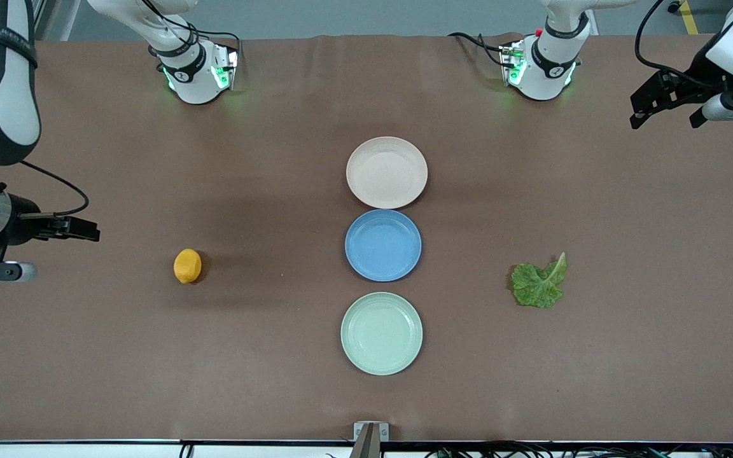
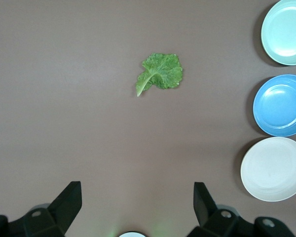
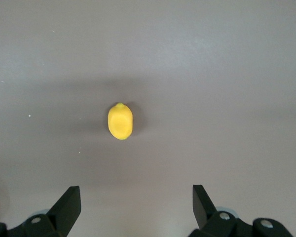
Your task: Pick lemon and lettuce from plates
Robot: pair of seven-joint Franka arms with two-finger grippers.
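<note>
**Lemon and lettuce on the table, plates bare**

Three plates are seen in a column at the centre of the front frame: the beige-pink plate [image 1: 387,172] uppermost, the blue plate [image 1: 383,245] in the middle, the mint green plate [image 1: 382,333] lowest. Nothing is carried by any of them. The lemon [image 1: 188,266] is found on the brown table [image 1: 627,356] at centre-left of the frame, well apart from the plates. The lettuce [image 1: 539,284] is laid flat on the table at centre-right, its pale stem tip pointed up-frame.

The right gripper [image 1: 77,228] is held at the left edge, above the table, fingers [image 3: 66,205] spread, nothing between them. The left gripper [image 1: 665,108] is held at the upper right, fingers [image 2: 69,200] likewise spread and unloaded.
</note>
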